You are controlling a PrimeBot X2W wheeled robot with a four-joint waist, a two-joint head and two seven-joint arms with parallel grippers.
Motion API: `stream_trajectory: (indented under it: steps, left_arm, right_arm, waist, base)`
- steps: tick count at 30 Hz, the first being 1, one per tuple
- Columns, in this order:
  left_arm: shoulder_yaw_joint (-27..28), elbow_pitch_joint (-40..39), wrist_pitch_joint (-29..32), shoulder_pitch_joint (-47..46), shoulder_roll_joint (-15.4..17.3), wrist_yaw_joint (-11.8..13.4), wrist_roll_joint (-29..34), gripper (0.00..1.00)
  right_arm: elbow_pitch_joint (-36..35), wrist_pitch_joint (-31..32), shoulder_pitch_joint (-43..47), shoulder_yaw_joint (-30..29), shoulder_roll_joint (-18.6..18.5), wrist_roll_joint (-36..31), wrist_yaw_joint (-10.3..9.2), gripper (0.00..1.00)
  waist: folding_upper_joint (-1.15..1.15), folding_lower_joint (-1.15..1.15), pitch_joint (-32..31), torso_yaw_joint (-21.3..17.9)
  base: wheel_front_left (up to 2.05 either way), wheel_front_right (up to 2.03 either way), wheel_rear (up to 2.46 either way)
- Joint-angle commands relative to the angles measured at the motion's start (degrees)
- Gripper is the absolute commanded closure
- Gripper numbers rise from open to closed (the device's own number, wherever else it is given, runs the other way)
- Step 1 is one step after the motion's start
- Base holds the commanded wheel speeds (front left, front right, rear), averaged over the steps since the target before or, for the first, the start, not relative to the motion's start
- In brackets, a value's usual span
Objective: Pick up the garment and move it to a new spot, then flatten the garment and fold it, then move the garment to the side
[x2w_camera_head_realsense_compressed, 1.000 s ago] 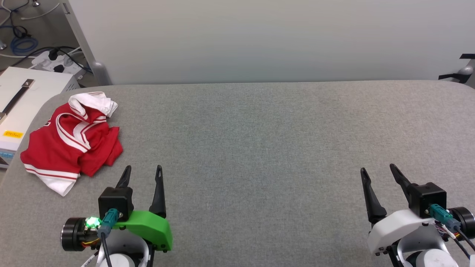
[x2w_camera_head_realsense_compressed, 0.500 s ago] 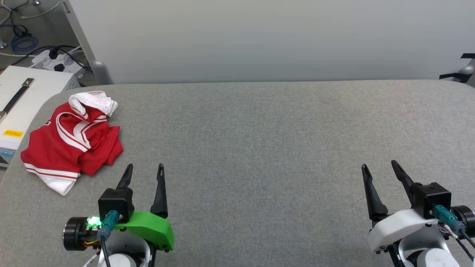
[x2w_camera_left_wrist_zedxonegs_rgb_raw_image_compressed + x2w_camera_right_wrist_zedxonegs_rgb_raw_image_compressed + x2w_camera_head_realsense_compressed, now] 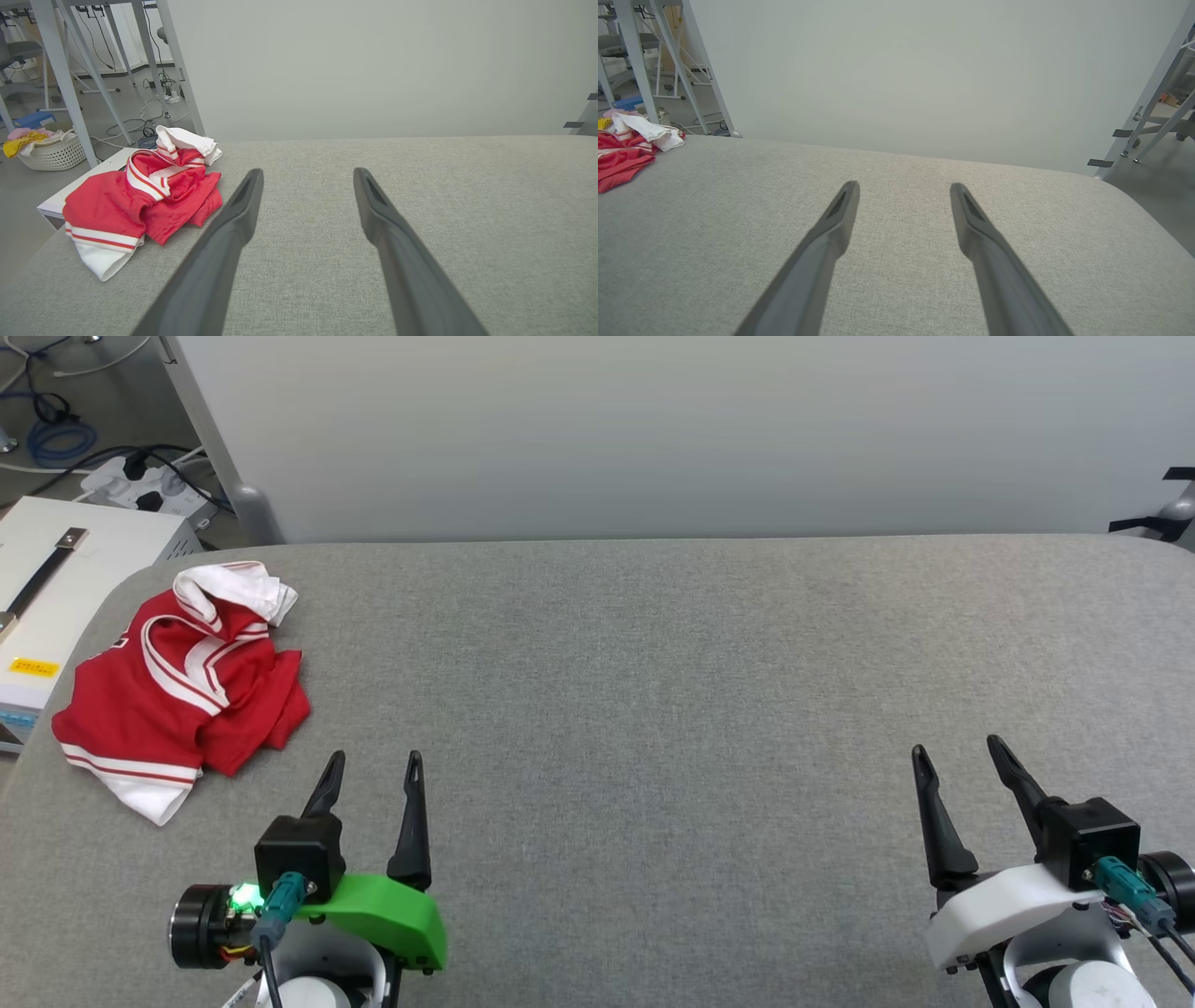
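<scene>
The garment (image 3: 177, 691) lies crumpled at the far left of the grey table (image 3: 653, 691), red with white sleeves and striped trim; its print is hidden in the folds. My left gripper (image 3: 375, 762) stands open just right of and nearer than it, apart from the cloth. In the left wrist view the garment (image 3: 140, 200) sits left of the open left gripper (image 3: 306, 173). Far to the right, my right gripper (image 3: 957, 752) is open over bare table. The right wrist view has the garment (image 3: 626, 149) at its left edge, well away from the right gripper (image 3: 903, 186).
A white box (image 3: 47, 607) with a dark handle stands off the table's left edge, with cables and a power strip (image 3: 140, 485) behind it. A pale wall panel (image 3: 653, 429) rises along the far edge. A laundry basket (image 3: 51, 151) sits on the floor.
My left gripper has shifted slightly right. The right gripper has stayed still. The garment has not been touched.
</scene>
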Motion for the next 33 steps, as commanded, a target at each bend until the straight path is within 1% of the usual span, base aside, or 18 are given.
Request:
stream_trajectory:
  steps: [1, 10, 16, 22, 33]
  left_arm:
    - [-0.2, 0.2, -0.6, 0.5, -0.1, -0.1, -0.6, 0.00]
    - [-0.7, 0.6, -1.7, 0.5, -0.1, -0.2, -1.3, 0.00]
    - [-1.0, 1.0, -2.6, 0.2, -0.1, -0.1, -1.7, 0.00]
    - [-1.2, 1.4, -3.3, 0.1, -0.1, -0.1, -1.9, 0.00]
    - [-1.5, 2.1, -4.6, 0.3, -0.2, -0.2, -2.4, 0.00]
  right_arm:
    - [-0.1, -0.6, 0.5, -0.1, 0.0, 0.3, -0.02, 0.00]
    - [-0.2, -1.7, 0.6, -0.1, 0.0, 0.6, -0.02, 0.00]
    - [-0.4, -2.6, 0.8, 0.8, 0.0, 0.9, -0.02, 0.00]
    - [-0.4, -3.3, 0.9, 1.6, 0.0, 1.2, -0.02, 0.00]
    - [-0.1, -4.6, 1.1, 3.8, 0.0, 1.1, -0.03, 0.00]
  waist:
    - [0.00, 0.00, 0.1, 0.0]
    - [0.00, 0.00, 0.3, 0.5]
    - [0.00, 0.00, 0.9, 2.3]
    - [0.00, 0.00, 1.2, 5.1]
    - [0.00, 0.00, 1.1, 11.7]
  base:
    - [0.00, 0.00, 0.00]
    - [0.00, 0.00, 0.00]
    - [0.00, 0.00, 0.00]
    - [0.00, 0.00, 0.00]
    - [0.00, 0.00, 0.00]
